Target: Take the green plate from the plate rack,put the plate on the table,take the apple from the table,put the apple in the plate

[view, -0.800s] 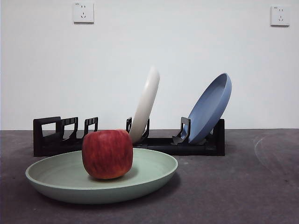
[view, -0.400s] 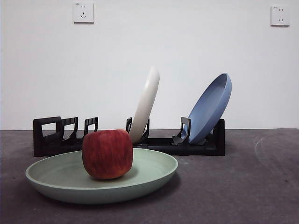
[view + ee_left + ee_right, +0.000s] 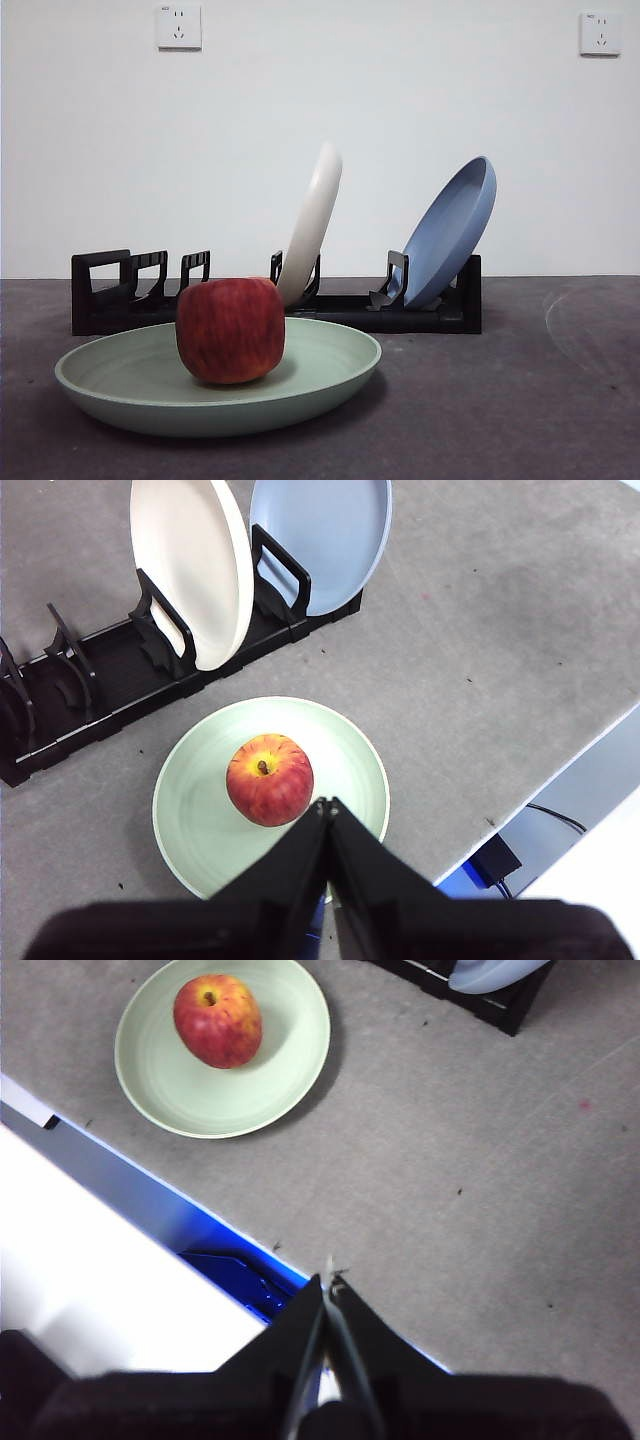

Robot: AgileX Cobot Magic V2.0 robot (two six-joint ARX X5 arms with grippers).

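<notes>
The green plate (image 3: pixel 330 375) lies flat on the table (image 3: pixel 520 400) in front of the plate rack (image 3: pixel 420 315). The red apple (image 3: pixel 230 330) rests in the plate, stem up. In the left wrist view the apple (image 3: pixel 270 778) and green plate (image 3: pixel 195 825) lie below my left gripper (image 3: pixel 328 804), which is shut, empty and raised above the plate's near rim. My right gripper (image 3: pixel 328 1282) is shut and empty, high over the table's front edge, well away from the green plate (image 3: pixel 290 1050) and apple (image 3: pixel 218 1020). Neither arm shows in the front view.
A cream-white plate (image 3: pixel 312 225) and a blue plate (image 3: pixel 450 230) stand tilted in the rack; its left slots (image 3: pixel 140 275) hold nothing. The table's front edge (image 3: pixel 150 1175) runs close in front of the green plate in the right wrist view.
</notes>
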